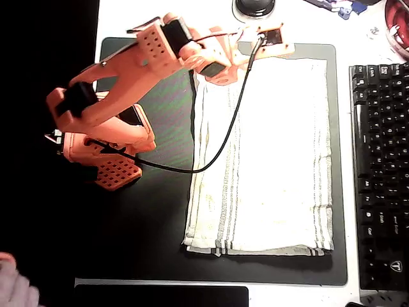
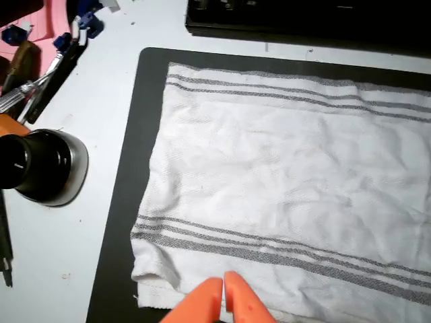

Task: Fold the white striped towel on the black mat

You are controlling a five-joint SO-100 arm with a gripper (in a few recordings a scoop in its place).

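Note:
The white striped towel (image 1: 265, 160) lies flat on the right half of the black mat (image 1: 160, 211); two layers show at its bottom edge in the overhead view. In the wrist view the towel (image 2: 289, 182) spreads ahead of me, grey stripes along its near and far sides. My orange gripper (image 1: 216, 77) reaches from the arm's base at the left to the towel's top left corner. Its fingertips (image 2: 224, 293) are pressed together just above the towel's near edge, with no cloth visibly between them.
A black keyboard (image 1: 380, 173) runs along the mat's right side. A round black object on a metal base (image 2: 44, 165) and loose tools (image 2: 47, 74) lie beyond the mat's top edge. A glossy black pad (image 1: 160, 296) sits below the mat. A person's hand (image 1: 13, 284) shows bottom left.

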